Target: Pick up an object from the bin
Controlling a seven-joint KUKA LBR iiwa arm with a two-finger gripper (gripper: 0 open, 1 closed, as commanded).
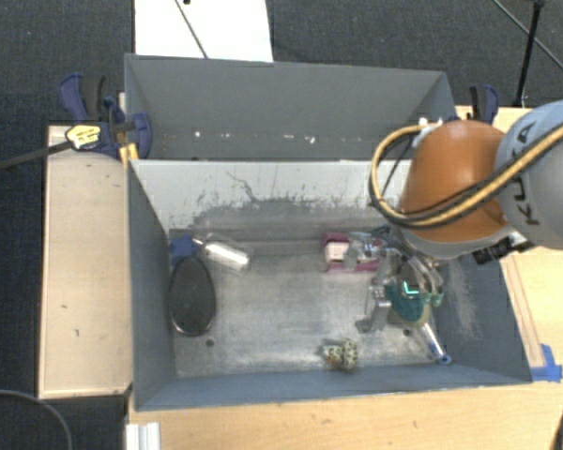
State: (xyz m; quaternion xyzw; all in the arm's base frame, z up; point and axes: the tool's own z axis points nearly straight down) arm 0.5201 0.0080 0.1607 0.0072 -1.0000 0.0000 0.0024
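Rightward in the grey bin (291, 101), my gripper (401, 329) hangs over a teal object (411, 300); I cannot tell its grip. Black oval (191, 295) at left; pink block (337, 252) mid-floor; speckled lump (340, 354) at near wall.

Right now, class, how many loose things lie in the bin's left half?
3: a black oval thing by the left wall, a white cylinder behind it, a small blue piece left of that cylinder.

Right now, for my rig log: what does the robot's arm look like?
A grey arm link with dark KUKA lettering, a rounded orange wrist cover, black-and-yellow cables looping around it, and a silvery metal gripper with a teal part.
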